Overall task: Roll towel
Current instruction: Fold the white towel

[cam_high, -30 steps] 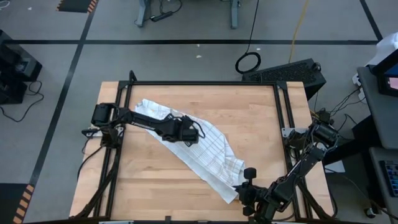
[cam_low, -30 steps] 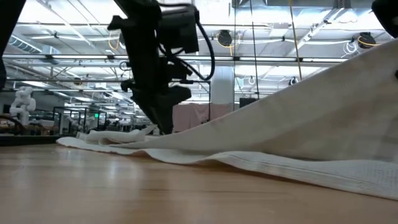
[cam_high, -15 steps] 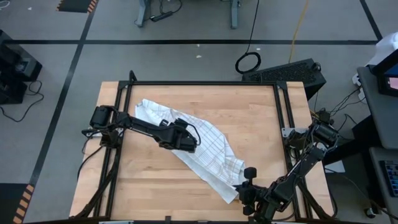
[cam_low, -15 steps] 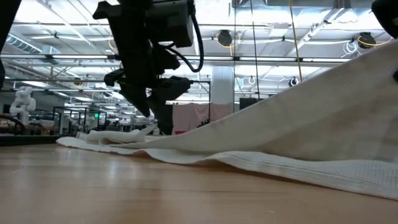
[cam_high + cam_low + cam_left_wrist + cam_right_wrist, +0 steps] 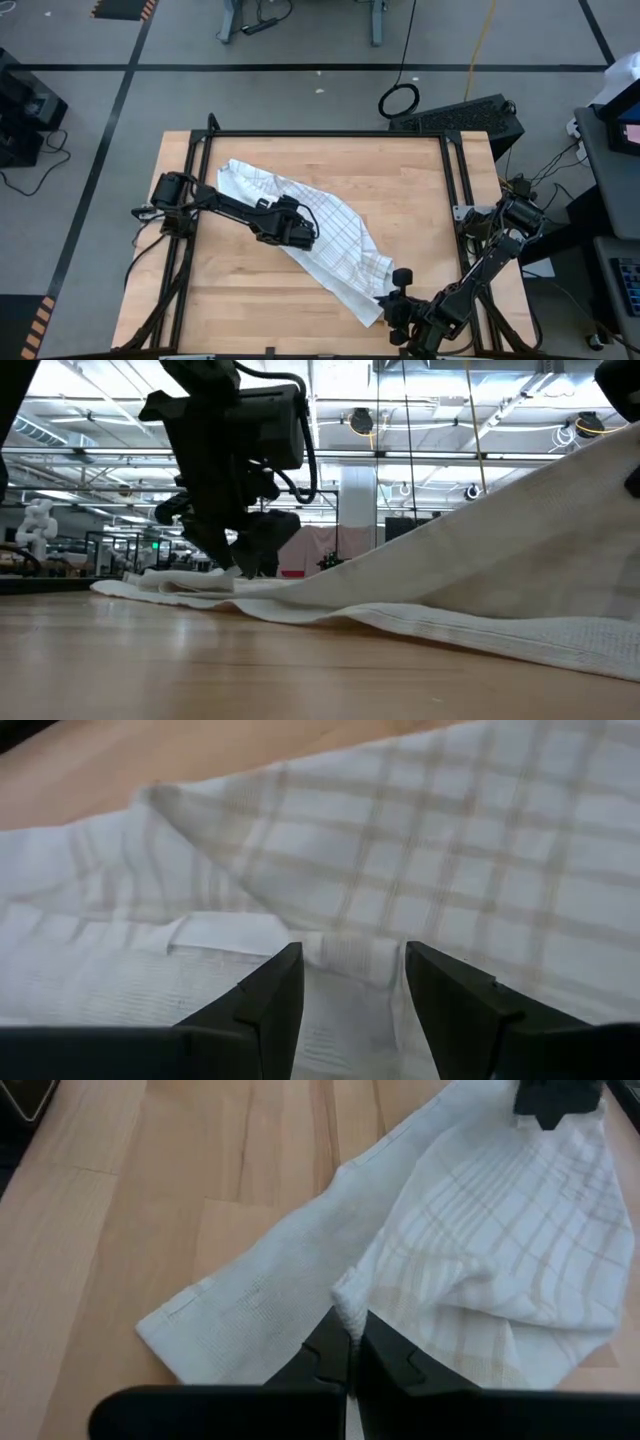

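The white checked towel (image 5: 340, 240) lies stretched slantwise across the wooden table, from its far-left end (image 5: 235, 175) to the near right. My left gripper (image 5: 305, 237) hangs open low over the towel's middle. In the left wrist view its fingers stand on either side of a folded hem (image 5: 345, 952). My right gripper (image 5: 392, 300), near the table's front right, is shut on the towel's near end. In the low view the towel (image 5: 450, 580) slopes up from the table toward the right gripper. My left gripper (image 5: 350, 982) has its fingertips close over the cloth; I cannot tell whether they touch it. My right gripper (image 5: 349, 1342) pinches a raised fold of the towel (image 5: 345, 1302) between its two shut fingers, near the towel's near end. That fold is lifted, while the hemmed corner beside it (image 5: 175, 1330) lies flat on the table.
A black frame rail (image 5: 320, 133) runs around the table, with the arms' bases at its left and right sides. Bare wood shows at the far right (image 5: 410, 190) and near left (image 5: 240, 300). A dark keyboard (image 5: 460, 115) sits off to the right of the table's near right part.
My left gripper has moved toward the table's near edge and sunk closer to the towel, rolling about its own axis as it went. Its fingers stay open. The towel and my right gripper have kept still.
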Tool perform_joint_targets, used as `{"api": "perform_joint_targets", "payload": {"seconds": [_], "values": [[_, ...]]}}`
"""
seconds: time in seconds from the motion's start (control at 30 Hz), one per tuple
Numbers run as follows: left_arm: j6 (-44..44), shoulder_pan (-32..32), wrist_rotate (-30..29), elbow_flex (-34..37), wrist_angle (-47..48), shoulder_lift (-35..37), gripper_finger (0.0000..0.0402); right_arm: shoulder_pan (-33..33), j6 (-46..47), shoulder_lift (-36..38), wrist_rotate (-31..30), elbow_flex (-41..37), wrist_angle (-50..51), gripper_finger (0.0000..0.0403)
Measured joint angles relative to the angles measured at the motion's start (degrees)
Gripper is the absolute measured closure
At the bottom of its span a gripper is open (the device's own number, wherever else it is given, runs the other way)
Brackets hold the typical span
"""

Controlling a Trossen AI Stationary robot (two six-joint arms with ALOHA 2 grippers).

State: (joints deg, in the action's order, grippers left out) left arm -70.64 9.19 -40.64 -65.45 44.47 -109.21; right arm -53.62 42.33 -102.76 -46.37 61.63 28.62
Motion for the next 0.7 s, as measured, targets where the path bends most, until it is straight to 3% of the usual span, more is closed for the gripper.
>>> {"api": "perform_joint_targets", "payload": {"seconds": [0.1,0.23,0.3,0.53,0.7], "values": [[0.06,0.09,-0.37,0.00,0.66,-0.35,0.0245,0.08,0.02,0.00,0.10,0.01,0.03,0.0402],[-1.62,0.99,-3.23,0.00,8.07,-0.21,0.0353,0.04,0.50,0.00,1.14,0.02,1.17,0.0402],[-5.57,1.58,-6.00,0.00,15.52,0.46,0.0386,-0.07,0.56,0.00,3.34,0.02,1.30,0.0402],[-18.08,1.81,-6.34,-0.02,44.11,3.92,0.0394,-0.21,0.72,0.00,11.00,0.02,1.68,0.0402],[-14.96,1.20,-7.50,1.81,45.39,9.69,0.0395,-0.99,1.34,0.00,16.56,0.03,2.21,0.0403]]}}
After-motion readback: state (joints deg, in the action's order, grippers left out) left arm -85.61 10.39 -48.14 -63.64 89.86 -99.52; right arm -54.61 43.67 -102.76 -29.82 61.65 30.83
